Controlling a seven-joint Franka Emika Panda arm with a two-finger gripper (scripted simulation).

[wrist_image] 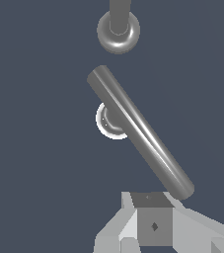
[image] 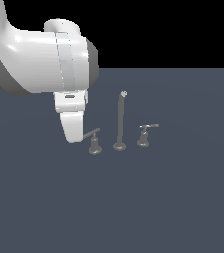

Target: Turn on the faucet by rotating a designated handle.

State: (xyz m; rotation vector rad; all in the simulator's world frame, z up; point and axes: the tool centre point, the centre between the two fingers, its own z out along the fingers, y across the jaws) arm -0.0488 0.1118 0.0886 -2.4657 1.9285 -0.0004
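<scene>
The faucet is a small grey three-piece set, with a tall thin spout [image: 120, 121] between two lever handles. The handle [image: 94, 142] with the long thin lever stands on the exterior view's left of the spout, and its bar points toward my arm. In the wrist view this lever bar [wrist_image: 140, 131] runs diagonally over its round base [wrist_image: 107, 123]. My gripper [wrist_image: 152, 197] is shut on nothing, and its tip sits right at the lever's free end. I cannot tell whether it touches. In the exterior view the gripper [image: 74, 138] hangs just beside the lever tip.
A second handle [image: 144, 134] with a shorter lever stands on the exterior view's right of the spout. The spout's base [wrist_image: 118, 30] shows beyond the lever in the wrist view. My bulky white arm [image: 39, 62] fills the upper left of the exterior view. The floor is flat blue-grey.
</scene>
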